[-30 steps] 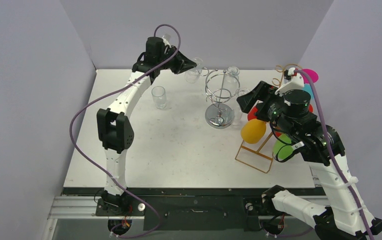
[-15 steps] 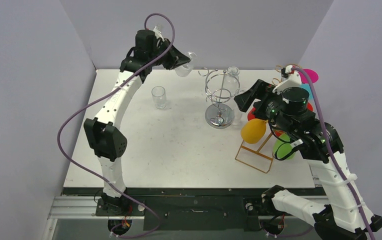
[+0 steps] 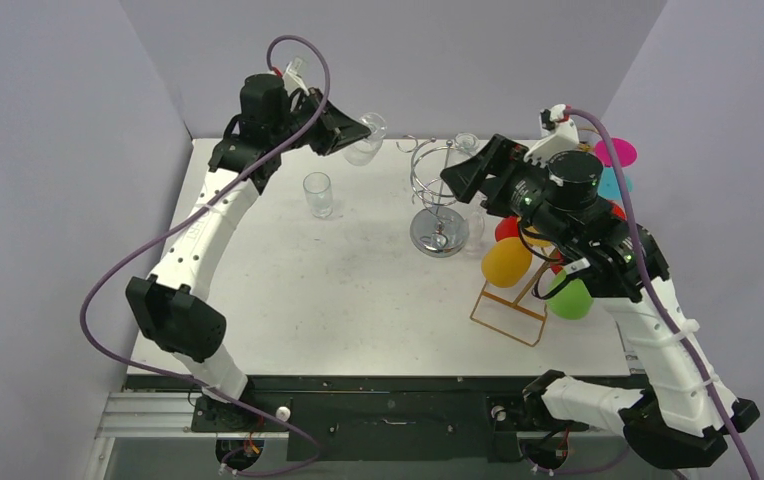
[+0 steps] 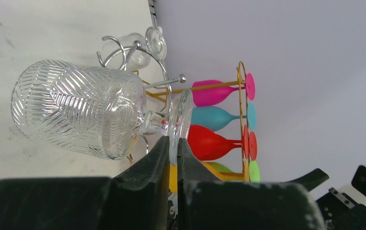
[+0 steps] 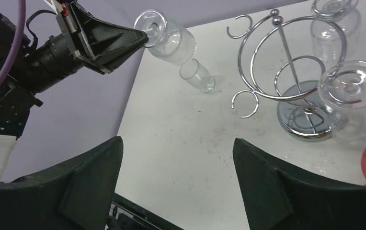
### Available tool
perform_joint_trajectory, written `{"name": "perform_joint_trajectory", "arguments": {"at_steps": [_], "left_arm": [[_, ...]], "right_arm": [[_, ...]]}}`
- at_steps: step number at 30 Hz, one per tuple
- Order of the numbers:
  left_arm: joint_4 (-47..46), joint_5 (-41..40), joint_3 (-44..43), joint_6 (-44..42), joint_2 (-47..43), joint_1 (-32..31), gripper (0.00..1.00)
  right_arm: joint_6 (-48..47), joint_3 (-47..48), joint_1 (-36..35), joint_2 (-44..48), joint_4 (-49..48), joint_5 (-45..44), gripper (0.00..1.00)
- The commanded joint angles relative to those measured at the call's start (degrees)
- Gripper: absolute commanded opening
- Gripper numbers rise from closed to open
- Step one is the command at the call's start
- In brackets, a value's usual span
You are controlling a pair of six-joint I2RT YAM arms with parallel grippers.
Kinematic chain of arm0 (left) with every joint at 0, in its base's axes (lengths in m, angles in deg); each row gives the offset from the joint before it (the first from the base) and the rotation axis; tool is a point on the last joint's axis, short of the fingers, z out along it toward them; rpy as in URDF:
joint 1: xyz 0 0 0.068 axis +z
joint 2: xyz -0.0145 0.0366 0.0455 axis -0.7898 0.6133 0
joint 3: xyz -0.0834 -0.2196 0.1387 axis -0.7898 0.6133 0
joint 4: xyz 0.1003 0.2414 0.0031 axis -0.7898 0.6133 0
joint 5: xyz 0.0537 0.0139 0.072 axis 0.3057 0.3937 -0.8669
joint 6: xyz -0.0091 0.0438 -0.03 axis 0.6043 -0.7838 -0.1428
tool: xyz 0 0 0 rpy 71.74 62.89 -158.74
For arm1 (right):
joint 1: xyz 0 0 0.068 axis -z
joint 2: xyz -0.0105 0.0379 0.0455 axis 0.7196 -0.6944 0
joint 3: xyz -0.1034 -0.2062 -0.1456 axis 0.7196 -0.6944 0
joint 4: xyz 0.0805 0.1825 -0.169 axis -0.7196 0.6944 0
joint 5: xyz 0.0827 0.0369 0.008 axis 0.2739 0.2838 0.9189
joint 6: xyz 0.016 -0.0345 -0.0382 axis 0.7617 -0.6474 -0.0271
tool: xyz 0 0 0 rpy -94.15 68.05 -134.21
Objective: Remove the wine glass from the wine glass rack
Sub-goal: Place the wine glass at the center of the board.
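My left gripper (image 3: pixel 355 131) is shut on the base of a clear patterned wine glass (image 3: pixel 366 142), held in the air left of the chrome wire rack (image 3: pixel 440 190). In the left wrist view my fingers pinch the round foot (image 4: pixel 180 120) and the bowl (image 4: pixel 75 108) points away. The right wrist view shows the held glass (image 5: pixel 169 37) clear of the rack (image 5: pixel 286 76). Two clear glasses (image 5: pixel 351 91) still hang on the rack. My right gripper (image 3: pixel 463 178) is open and empty, hovering just right of the rack.
A small clear tumbler (image 3: pixel 318 193) stands on the white table (image 3: pixel 358 290) left of the rack. A gold wire rack (image 3: pixel 513 305) with coloured plastic glasses (image 3: pixel 506 262) stands at the right, under my right arm.
My left gripper has drawn the clear wine glass left and up, away from the chrome rack. My right arm has moved up and left, closer to the rack.
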Motion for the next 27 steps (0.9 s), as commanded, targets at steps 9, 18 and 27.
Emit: {"name": "perform_joint_trajectory", "arguments": {"at_steps": [9,18,27], "left_arm": [[-20.7,11.2,16.9,8.9,-18.5,-0.6,0.00],[-24.7,14.6,23.7,11.0,-24.7,-2.0,0.00],[-24.7,16.1,24.7,10.4,-25.7,-3.1,0.00]], "right_arm": [[5.6,-0.9,-2.2,-5.9,-16.7,9.6,0.71],[9.6,-4.0,-3.0,-8.8,-25.5,13.6,0.53],[11.3,-5.0,-4.6,-10.3,-28.9,15.2,0.41]]}}
